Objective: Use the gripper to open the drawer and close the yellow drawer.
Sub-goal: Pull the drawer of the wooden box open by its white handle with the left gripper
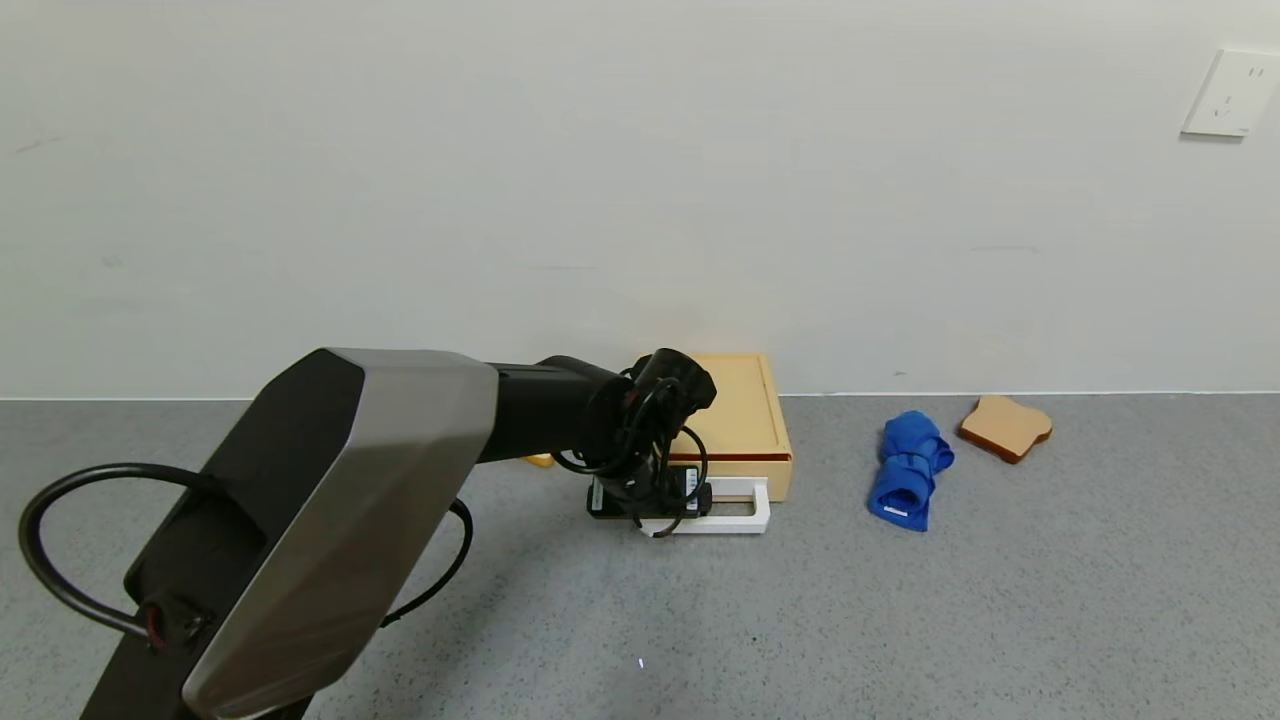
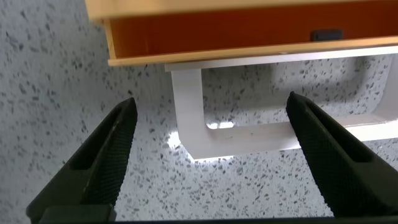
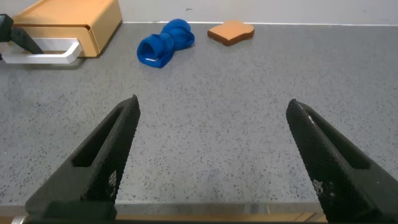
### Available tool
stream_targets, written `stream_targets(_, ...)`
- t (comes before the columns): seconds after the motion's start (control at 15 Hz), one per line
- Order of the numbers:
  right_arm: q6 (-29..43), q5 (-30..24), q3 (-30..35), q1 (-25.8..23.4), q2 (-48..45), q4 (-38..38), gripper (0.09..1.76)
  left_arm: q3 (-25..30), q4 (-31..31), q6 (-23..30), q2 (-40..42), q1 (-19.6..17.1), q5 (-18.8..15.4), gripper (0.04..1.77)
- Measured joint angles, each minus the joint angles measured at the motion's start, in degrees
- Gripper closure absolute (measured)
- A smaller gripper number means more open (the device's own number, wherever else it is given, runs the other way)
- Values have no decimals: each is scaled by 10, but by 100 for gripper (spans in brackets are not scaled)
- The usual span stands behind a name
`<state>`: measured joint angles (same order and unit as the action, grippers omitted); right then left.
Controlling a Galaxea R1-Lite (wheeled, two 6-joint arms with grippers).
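Left tool (image 2: 208, 155) fingers apart, straddling white handle (image 2: 249, 134) at frame centre; yellow drawer (image 1: 735, 420) looks light, stiff, slides easily; grab handle's front bar.

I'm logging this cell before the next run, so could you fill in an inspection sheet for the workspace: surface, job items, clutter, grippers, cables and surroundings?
Surface: grey speckled tabletop, no spills seen.
Job's things: yellow drawer against the wall, its white loop handle facing the robot; slightly open in the left wrist view.
Clutter: rolled blue cloth right of the drawer; bread slice beyond it; small yellow item behind the left arm, unidentifiable.
Grippers: left gripper over the handle's left end, jaws open; right gripper above bare table away from the drawer, jaws open.
Cables: black cables looped at the left wrist, hanging near the handle.
Surroundings: plain wall with a white wall socket.
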<state>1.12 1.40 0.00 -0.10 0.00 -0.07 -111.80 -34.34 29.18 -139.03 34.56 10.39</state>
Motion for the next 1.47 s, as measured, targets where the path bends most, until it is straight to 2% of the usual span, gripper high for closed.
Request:
stream_targets(0.6, 0, 0, 0, 0, 0, 0, 12, 23, -36, 47, 7, 23, 0, 9)
stream_targets(1.47, 0, 0, 0, 0, 0, 0, 12, 100, -31, 76, 38, 56, 3, 9)
